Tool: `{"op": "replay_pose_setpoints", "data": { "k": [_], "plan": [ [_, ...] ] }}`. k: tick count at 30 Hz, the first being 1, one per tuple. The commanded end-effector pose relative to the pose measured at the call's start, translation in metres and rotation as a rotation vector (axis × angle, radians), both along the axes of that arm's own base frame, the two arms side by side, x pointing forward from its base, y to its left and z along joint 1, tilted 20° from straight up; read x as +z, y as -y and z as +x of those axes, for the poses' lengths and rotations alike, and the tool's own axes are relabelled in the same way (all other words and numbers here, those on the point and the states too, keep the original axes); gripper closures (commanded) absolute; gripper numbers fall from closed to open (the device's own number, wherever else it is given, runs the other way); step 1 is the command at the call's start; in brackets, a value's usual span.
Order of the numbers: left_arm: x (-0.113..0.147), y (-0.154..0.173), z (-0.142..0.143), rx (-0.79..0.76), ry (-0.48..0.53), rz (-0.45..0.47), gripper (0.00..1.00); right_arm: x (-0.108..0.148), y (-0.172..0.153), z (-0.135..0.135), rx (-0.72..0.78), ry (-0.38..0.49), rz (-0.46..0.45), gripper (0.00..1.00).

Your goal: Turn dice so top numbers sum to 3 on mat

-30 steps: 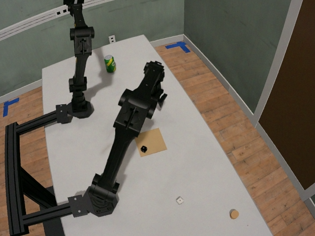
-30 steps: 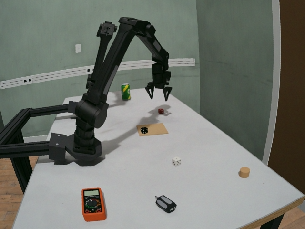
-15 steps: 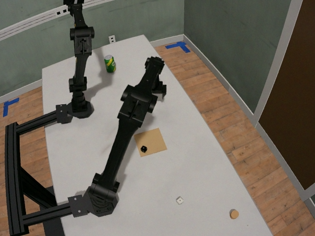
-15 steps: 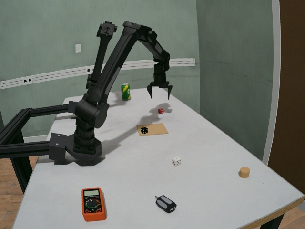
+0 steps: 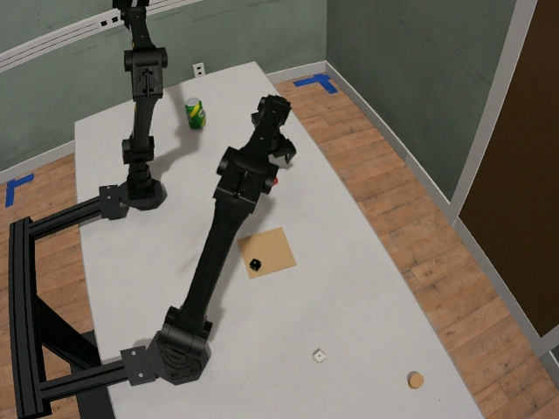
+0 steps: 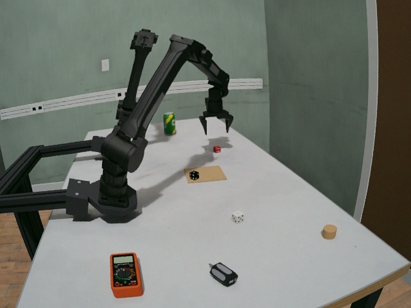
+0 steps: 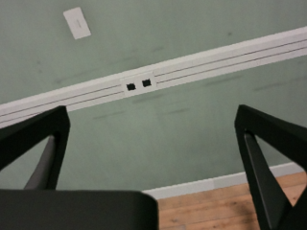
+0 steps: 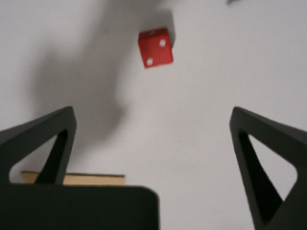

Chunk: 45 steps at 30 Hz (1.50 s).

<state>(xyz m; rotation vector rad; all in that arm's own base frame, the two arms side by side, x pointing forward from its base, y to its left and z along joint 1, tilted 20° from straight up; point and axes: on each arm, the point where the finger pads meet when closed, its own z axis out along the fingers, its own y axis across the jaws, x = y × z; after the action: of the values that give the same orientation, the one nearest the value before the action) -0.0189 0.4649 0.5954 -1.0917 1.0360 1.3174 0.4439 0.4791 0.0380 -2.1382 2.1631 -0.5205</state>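
The right pincer (image 6: 216,128) (image 8: 153,115) is open, above and near 1 red die (image 6: 216,149) (image 8: 155,48).

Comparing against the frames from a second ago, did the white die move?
No. The white die sits in the same spot relative to the round tan block in both the top and exterior views.
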Motion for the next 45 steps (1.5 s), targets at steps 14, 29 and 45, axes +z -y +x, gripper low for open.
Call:
{"op": "replay_pose_setpoints", "data": {
  "k": [14,29,45],
  "plan": [
    [0.0033,0.0064,-0.0061,0.019,-0.013,0.004,0.00,0.0120,-0.0340,0.0062,0.221,-0.026,-0.041,0.61],
    [0.0033,0.0064,-0.0061,0.019,-0.013,0.004,0.00,0.0123,-0.0339,0.0061,0.217,-0.026,-0.040,0.61],
    [0.0033,0.0064,-0.0061,0.019,-0.013,0.004,0.00,0.0124,-0.0339,0.0061,0.217,-0.026,-0.040,0.61]
  ]
}}
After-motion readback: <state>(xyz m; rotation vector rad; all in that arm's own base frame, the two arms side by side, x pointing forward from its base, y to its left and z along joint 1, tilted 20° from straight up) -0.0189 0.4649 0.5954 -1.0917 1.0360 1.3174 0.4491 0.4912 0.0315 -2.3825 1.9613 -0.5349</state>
